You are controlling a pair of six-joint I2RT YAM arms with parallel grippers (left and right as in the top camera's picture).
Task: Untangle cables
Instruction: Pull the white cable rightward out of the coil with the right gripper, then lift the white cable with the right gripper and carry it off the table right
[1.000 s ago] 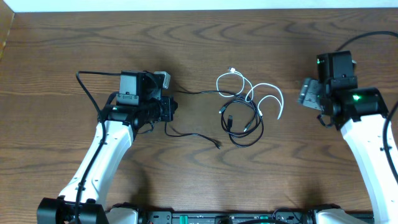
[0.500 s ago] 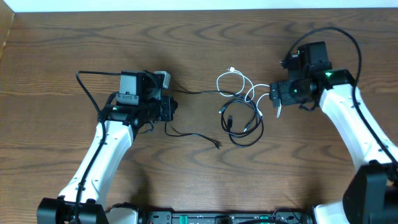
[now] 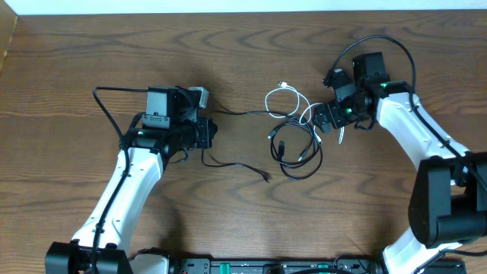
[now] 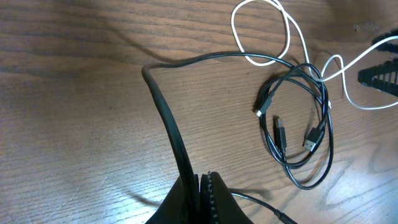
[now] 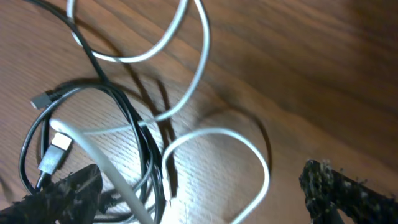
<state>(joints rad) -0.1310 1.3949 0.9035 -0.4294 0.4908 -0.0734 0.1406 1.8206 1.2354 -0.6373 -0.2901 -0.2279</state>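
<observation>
The cables lie tangled at the table's middle: a white cable (image 3: pixel 292 101) in loops and a black coil (image 3: pixel 298 156) with small plugs. A long black cable (image 3: pixel 232 113) runs left from the tangle into my left gripper (image 3: pixel 210 134), which is shut on it; in the left wrist view this cable (image 4: pixel 166 117) rises from the closed fingers (image 4: pixel 214 198). My right gripper (image 3: pixel 326 114) is open, low over the white cable's right loop (image 5: pixel 252 148), with one finger on each side of that loop (image 5: pixel 339 186). The black coil (image 5: pixel 127 118) lies by its left finger.
A loose black cable end (image 3: pixel 262 175) trails right below my left gripper. The table's far edge (image 3: pixel 243 11) meets a white wall. The right gripper's fingers (image 4: pixel 380 78) show at the right edge of the left wrist view.
My right arm has swung left from the table's right side and now sits over the white cable's right loop. The left arm and its held cable have not moved.
</observation>
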